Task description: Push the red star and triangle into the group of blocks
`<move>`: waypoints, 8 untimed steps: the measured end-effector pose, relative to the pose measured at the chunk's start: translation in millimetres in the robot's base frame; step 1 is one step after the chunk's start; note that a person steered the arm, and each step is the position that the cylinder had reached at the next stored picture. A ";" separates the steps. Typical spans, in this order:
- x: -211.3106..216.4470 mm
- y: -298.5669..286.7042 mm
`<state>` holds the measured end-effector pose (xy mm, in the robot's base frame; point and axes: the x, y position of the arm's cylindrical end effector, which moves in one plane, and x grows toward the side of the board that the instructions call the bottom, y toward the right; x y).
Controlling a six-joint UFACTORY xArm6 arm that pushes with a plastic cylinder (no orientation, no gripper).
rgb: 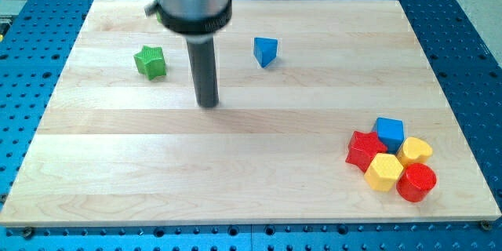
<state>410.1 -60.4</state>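
Observation:
The red star (363, 149) lies at the view's lower right, touching the group: a blue cube (390, 133), a yellow heart (415, 150), a yellow hexagon (384, 172) and a red cylinder (416, 182). The blue triangle (266, 51) sits alone in the upper middle. My tip (207, 103) rests on the board left of centre, below and to the left of the blue triangle and to the right of the green star (150, 61). It touches no block.
The arm's body hides the green cylinder at the board's upper left. The wooden board (251, 196) lies on a blue perforated table (486, 63). The group sits close to the board's right and bottom edges.

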 end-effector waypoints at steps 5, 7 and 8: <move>-74.5 100.8; 11.4 209.1; 21.5 222.5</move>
<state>431.7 162.1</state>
